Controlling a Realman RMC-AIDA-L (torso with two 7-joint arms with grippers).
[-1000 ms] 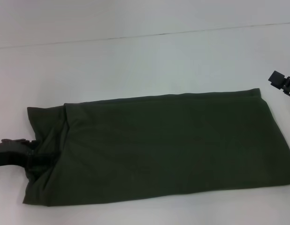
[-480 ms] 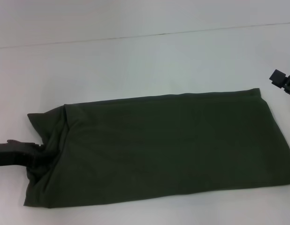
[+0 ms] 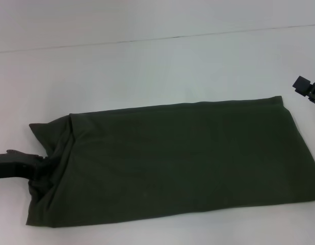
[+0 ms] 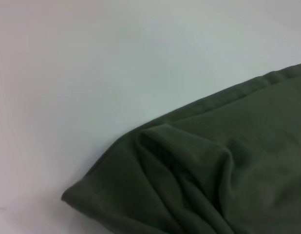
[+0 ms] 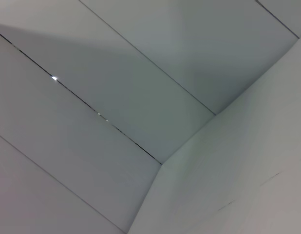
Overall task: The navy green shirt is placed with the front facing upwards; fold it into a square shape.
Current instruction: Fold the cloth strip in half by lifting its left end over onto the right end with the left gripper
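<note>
Head view: shirt lies as a long band, left gripper at its bunched left end, grip unclear, right gripper parked far right, fingers unclear; next likely fold left end rightward.

Bare lab-like setup: plain white table, white panelled walls
</note>
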